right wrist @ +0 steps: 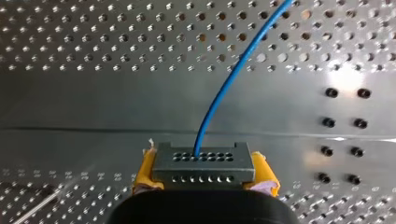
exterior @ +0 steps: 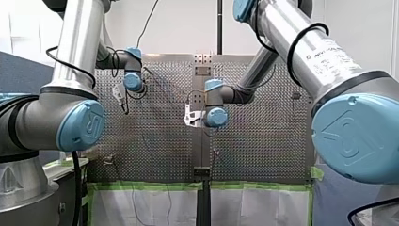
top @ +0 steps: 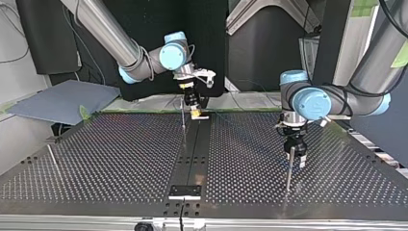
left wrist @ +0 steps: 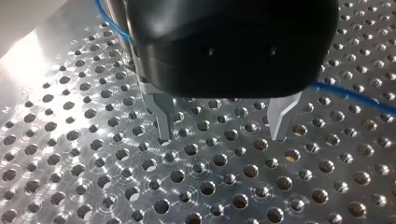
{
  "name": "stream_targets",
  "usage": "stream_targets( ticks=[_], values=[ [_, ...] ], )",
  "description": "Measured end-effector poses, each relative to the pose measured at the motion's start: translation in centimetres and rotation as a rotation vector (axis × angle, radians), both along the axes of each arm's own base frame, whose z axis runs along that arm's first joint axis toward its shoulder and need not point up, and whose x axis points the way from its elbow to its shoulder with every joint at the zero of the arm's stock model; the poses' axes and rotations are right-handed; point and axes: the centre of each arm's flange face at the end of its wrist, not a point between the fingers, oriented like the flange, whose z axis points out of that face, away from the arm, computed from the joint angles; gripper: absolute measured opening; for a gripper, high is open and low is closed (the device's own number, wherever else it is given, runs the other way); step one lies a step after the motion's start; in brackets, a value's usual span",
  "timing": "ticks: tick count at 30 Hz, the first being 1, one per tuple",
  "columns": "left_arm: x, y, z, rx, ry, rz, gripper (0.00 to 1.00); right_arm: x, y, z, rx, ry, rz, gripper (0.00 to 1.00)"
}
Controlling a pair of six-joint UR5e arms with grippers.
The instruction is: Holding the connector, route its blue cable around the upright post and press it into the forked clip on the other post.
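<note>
Squeezing the grey connector from both sides, my right gripper has its yellow pads shut tight on it. The blue cable comes out of the connector's face and runs away over the table full of holes. In the top view a thin post stands just beside this gripper. My left gripper hangs low over the table with its metal fingers wide apart and nothing between them. The blue cable shows on both sides of it. Another post stands right by it. I cannot tell which post has the forked clip. A thin rod leans at the top view's left, well apart from both arms. A small black plate sits at the table's near edge.
</note>
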Motion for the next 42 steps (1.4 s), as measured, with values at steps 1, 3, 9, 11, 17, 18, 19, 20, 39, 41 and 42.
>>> stream_targets(
  ticks=[1, 3, 9, 11, 17, 18, 19, 20, 39, 41, 42],
  values=[
    [0.0, 0.0, 0.0, 0.000, 0.000, 0.000, 1.00, -0.1, 0.1, -0.2, -0.001, 0.000, -0.002, 0.00],
    [0.0, 0.0, 0.0, 0.000, 0.000, 0.000, 1.00, -0.4, 0.3, -0.8, -0.001, 0.001, -0.005, 0.00],
    [0.0, 0.0, 0.0, 0.000, 0.000, 0.000, 1.00, -1.1, 1.2, -2.3, 0.004, 0.014, -0.010, 0.00],
    [0.0, 0.0, 0.0, 0.000, 0.000, 0.000, 1.00, -1.3, 1.4, -2.8, 0.005, 0.014, -0.010, 0.00],
    [0.0, 0.0, 0.0, 0.000, 0.000, 0.001, 1.00, -2.2, 2.2, -4.6, 0.019, 0.041, -0.030, 0.00],
    [0.0, 0.0, 0.0, 0.000, 0.000, 0.001, 1.00, -2.4, 2.3, -5.0, 0.024, 0.050, -0.037, 0.00],
    [0.0, 0.0, 0.0, 0.000, 0.000, 0.001, 1.00, -2.5, 2.4, -5.4, 0.028, 0.058, -0.043, 0.00],
    [0.0, 0.0, 0.0, 0.000, 0.000, 0.001, 1.00, -2.6, 2.6, -5.8, 0.032, 0.067, -0.049, 0.00],
    [0.0, 0.1, 0.0, 0.000, 0.000, 0.002, 1.00, -6.2, 4.5, -11.6, 0.060, 0.127, -0.150, 0.00],
    [0.0, 0.0, 0.0, 0.000, 0.001, 0.002, 1.00, -6.5, 4.7, -11.8, 0.060, 0.129, -0.156, 0.00],
    [0.0, 0.0, 0.0, 0.000, 0.002, 0.002, 1.00, -6.7, 4.8, -12.0, 0.060, 0.129, -0.159, 0.00]
  ],
)
